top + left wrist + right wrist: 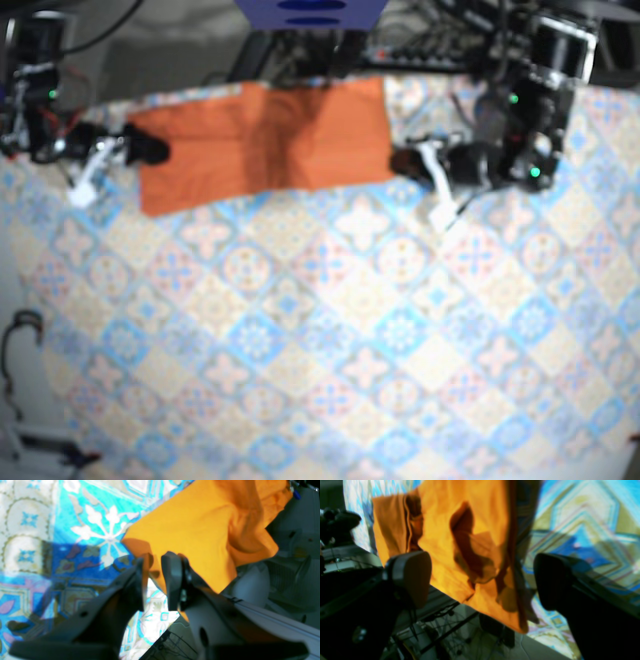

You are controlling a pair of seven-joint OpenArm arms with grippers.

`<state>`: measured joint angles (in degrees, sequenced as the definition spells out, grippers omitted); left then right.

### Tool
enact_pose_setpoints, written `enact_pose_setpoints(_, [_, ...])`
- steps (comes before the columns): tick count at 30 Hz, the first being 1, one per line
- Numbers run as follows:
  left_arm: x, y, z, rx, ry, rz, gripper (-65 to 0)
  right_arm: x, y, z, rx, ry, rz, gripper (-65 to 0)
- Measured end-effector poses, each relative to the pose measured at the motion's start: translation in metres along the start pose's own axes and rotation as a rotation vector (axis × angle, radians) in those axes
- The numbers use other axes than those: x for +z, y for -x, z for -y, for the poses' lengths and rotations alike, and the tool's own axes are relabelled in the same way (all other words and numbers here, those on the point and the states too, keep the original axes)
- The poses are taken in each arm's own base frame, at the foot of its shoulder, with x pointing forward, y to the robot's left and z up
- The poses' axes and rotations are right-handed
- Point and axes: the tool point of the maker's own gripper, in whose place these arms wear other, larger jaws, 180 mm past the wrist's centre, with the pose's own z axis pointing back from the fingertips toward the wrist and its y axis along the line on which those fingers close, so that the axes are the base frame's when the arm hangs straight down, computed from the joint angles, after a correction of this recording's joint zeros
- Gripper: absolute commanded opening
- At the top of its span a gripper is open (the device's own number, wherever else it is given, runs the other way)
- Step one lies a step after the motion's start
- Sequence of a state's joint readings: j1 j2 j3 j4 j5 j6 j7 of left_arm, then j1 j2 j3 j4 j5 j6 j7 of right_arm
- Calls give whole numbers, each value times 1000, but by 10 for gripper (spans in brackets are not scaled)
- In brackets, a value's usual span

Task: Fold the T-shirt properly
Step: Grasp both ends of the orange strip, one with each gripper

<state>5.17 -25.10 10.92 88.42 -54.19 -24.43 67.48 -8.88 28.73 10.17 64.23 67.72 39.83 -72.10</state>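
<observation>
- One orange T-shirt (265, 145), spread as a wide band along the far edge of the surface (350, 330), at about 11 to 12 o'clock in the base view, with a darker crease down its middle.
- Two claws, one at each short end of the shirt.
- Left claw (153, 580) at the shirt's 3 o'clock end: fingers (172, 580) drawn close with only a narrow slot left between them, and an orange corner of the shirt lying in that slot. Cannot tell whether truly pinched.
- Right claw (480, 580) at the shirt's 9 o'clock end: spread wide, fingers (410, 575) well apart, gripping nothing. Rumpled orange cloth seen beyond the gap, reaching past the rim of the surface.
- One tiled covering (420, 400) over the whole surface, in repeated blue, cream and orange medallions.
- One blue-violet block (310, 10) beyond the surface at 12 o'clock, just past the shirt's far hem.
- Lettering on shirt or arms too blurred to read.
</observation>
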Motion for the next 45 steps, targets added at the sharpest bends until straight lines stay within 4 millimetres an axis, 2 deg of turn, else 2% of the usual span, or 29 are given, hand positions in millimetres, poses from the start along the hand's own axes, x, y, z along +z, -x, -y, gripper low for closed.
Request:
enact_pose_setpoints(7, [0,1,0,0,-1,-1,-514,1,9,-6,38,5,-37,-20])
enact_pose_setpoints(12, [0,1,-1,1,-1,-2,-514,1,-2,-7,39,3,23,-20])
enact_pose_setpoints(19, [1,1,-1,0,-3,-2,-514,-1,3,7,-51,-6,63,-20])
enact_pose_setpoints(32, [0,1,-1,0,-1,-3,-514,-27,-4,-5,-65,-32,122,-20])
enact_pose_setpoints(45, [1,1,-1,0,-2,-3,-514,-37,-1,-15,-44,-60,117,-21])
